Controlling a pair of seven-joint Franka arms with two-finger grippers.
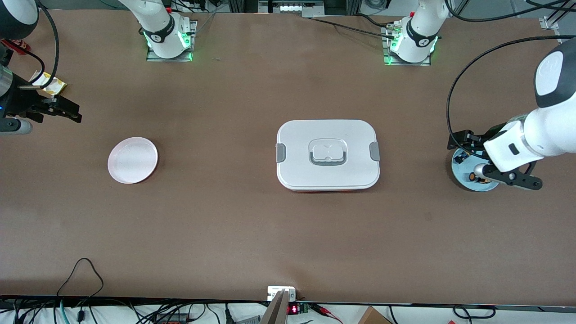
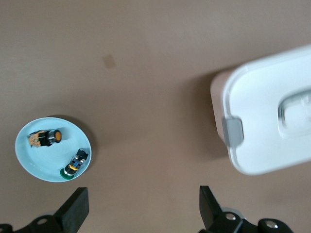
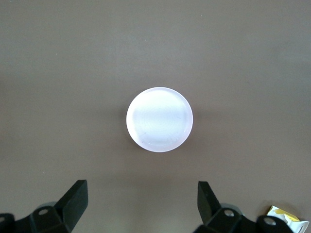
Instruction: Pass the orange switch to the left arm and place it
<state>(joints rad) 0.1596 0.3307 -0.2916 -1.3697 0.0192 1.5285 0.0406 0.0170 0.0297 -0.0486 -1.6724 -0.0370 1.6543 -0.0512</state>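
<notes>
left wrist view: orange switch [image 2: 48, 137] on blue plate [image 2: 29, 160], apart from left gripper [image 2: 143, 206].

High front camera faces robots (wrist cameras look down)

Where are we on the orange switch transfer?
Done: nothing. The orange switch lies on the blue plate beside another small switch. In hand: left gripper open above that plate, empty. Right gripper open, waiting at its end. Left: pick, pass around the box, place on the pink plate.
</notes>
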